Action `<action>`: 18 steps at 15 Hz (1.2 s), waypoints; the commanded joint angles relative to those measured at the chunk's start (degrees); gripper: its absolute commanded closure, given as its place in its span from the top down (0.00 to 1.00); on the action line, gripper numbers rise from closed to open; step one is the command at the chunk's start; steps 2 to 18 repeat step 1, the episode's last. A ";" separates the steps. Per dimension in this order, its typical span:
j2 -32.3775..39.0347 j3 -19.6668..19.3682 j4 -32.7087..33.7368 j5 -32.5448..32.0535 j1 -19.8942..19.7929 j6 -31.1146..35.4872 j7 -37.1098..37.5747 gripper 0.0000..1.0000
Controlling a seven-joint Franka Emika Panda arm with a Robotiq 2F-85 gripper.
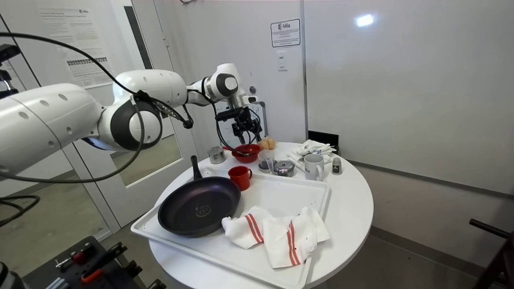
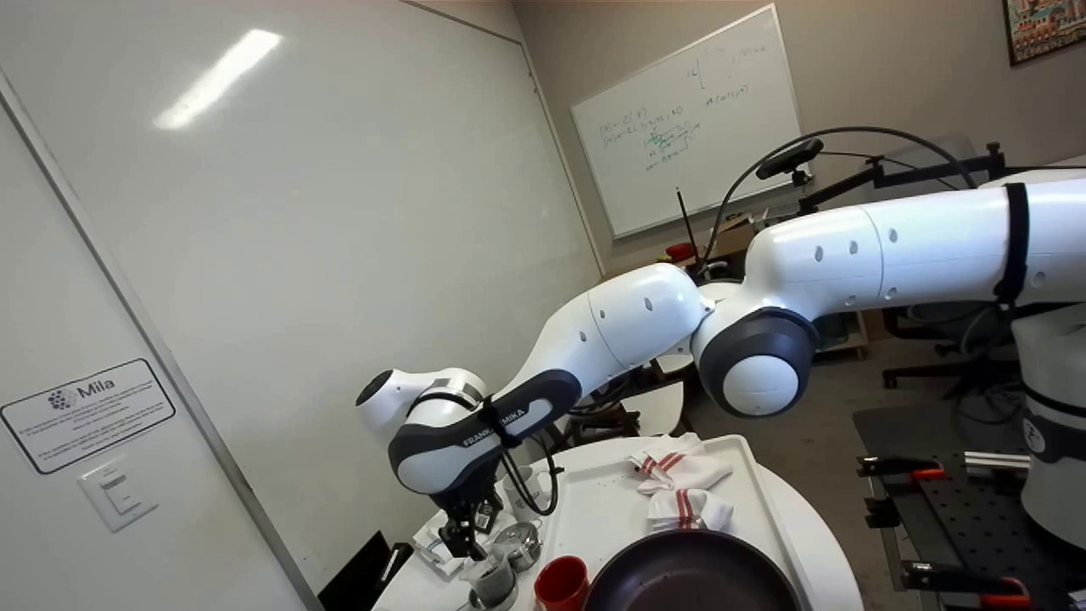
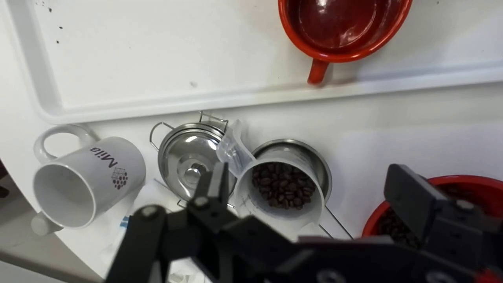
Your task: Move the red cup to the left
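The red cup [image 1: 239, 178] stands upright on the white tray, near its back edge and beside the pan. Its handle points towards the tray's edge in the wrist view [image 3: 342, 27]. It also shows in an exterior view [image 2: 562, 584], cut by the lower edge. My gripper [image 1: 251, 136] is raised over the back of the table, apart from the red cup. In the wrist view its fingers [image 3: 310, 182] are spread wide with nothing held between them. A clear plastic jug of dark beans [image 3: 283, 188] lies below and between the fingers.
The black frying pan [image 1: 200, 206] fills one side of the tray [image 1: 225, 257]. Striped towels [image 1: 281, 237] lie at its front. Behind the tray stand a red bowl [image 1: 246, 154], a lidded steel pot [image 1: 284, 168], a white mug [image 1: 314, 166] and a steel tin [image 1: 217, 155].
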 commanded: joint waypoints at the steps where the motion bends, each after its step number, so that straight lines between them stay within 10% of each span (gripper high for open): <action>1: -0.39 -0.03 -0.68 0.02 0.05 0.21 0.16 1.00; 18: -0.39 -0.03 -0.68 0.02 0.05 0.21 0.16 1.00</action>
